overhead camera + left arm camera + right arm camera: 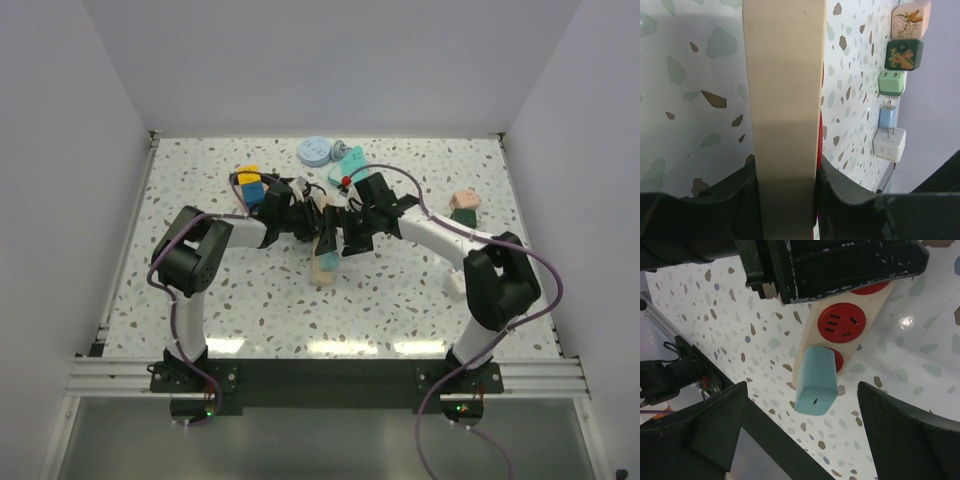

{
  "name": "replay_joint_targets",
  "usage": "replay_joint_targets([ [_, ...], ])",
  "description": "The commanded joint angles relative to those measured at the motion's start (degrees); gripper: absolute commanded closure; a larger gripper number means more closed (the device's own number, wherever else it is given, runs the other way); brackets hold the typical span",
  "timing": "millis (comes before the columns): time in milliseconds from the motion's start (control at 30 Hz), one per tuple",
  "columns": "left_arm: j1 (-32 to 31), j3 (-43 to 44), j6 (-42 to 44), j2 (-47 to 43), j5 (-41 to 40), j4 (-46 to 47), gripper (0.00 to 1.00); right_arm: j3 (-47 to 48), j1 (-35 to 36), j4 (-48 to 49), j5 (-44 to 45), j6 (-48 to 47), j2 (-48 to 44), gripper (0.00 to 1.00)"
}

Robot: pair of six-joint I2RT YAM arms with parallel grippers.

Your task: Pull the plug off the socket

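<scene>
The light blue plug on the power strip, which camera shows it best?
Right wrist view: the plug sits large and unobstructed at the end of the socket, between the open fingers of the right gripper. Top external shows it only as a tiny teal speck. Left wrist shows the socket's side clamped by the left gripper, no plug.

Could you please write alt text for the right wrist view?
A light blue plug sits in the end red outlet of a cream power strip, between the fingers of the open right gripper. The left gripper clamps the strip farther along.
</scene>
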Motion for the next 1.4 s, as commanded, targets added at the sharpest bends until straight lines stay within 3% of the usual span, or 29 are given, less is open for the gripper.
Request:
replay_joint_targets([
  [0,0.4,0.9,-1.8,-1.0,-1.1,3.3,1.00,3.8,1.9,-1.8,2.9,-0.3,3.3,0.06],
  [167,0.4,1.3,-1.7,-1.1,-1.1,3.3,1.00,3.0,3.6,-2.0,3.2,-0.2,4.8,0.14],
  [300,0.4,1.2,-2.4,-0.7,-0.5,4.2,1.00,2.1,4.2,0.0,2.5,0.6,5.6,0.29],
  [400,0.3,0.8,-2.3,-1.1,0.1,4.5,1.00,2.0,4.2,1.6,2.3,1.0,6.3,0.48],
  [433,0.1,0.7,-2.3,-1.2,0.2,4.5,1.00,2.3,4.2,1.7,1.6,1.0,7.0,0.60],
  [500,-0.1,0.0,-2.2,-1.5,0.9,4.9,1.00,3.0,4.2,1.7,1.1,1.1,7.7,0.73],
  [533,-0.1,-0.2,-2.1,-1.7,0.9,4.9,1.00,3.1,4.2,1.5,1.0,1.0,7.8,0.91],
  [567,-0.1,-0.5,-2.1,-2.1,1.2,5.0,1.00,3.6,4.2,1.1,0.5,0.5,7.8,0.99],
  [600,-0.2,-1.2,-2.0,-2.3,1.4,5.0,0.94,3.7,4.2,0.5,0.6,0.3,7.7,1.00],
  [633,-0.2,-1.6,-1.9,-2.6,1.3,5.1,0.82,3.9,4.1,0.1,0.8,0.2,7.4,1.00],
  [667,-0.1,-2.1,-1.6,-2.9,1.4,4.9,0.69,4.5,4.1,-0.1,1.4,-0.3,6.9,1.00],
  [700,-0.1,-2.6,-1.0,-3.0,1.7,4.4,0.48,4.7,4.0,-0.7,1.8,-0.4,6.5,1.00],
  [800,-0.2,-4.4,-0.1,-3.5,2.0,3.0,0.30,4.9,3.6,0.2,2.0,0.3,5.6,1.00],
  [900,-0.2,-8.3,-0.7,-4.9,1.8,5.2,0.23,4.7,3.0,2.7,0.4,1.4,5.4,1.00],
  [1100,-0.9,-10.9,-1.9,-4.3,2.6,7.4,0.19,4.4,2.9,8.1,-3.0,4.1,4.6,1.00],
  [1233,-1.3,-10.2,-1.5,-3.6,2.6,7.8,0.22,5.3,2.9,10.1,-6.0,4.5,4.6,1.00],
  [1267,-1.4,-9.8,-1.4,-2.7,3.1,7.8,0.26,5.6,2.8,10.3,-7.5,4.6,4.8,1.00],
  [1300,-1.5,-9.1,-1.2,-2.2,3.6,8.0,0.38,5.7,2.8,10.7,-7.8,4.6,4.8,1.00],
  [1367,-2.0,-8.5,-1.1,-1.6,4.3,8.2,0.54,5.6,2.8,10.7,-7.7,4.7,4.2,1.00],
])
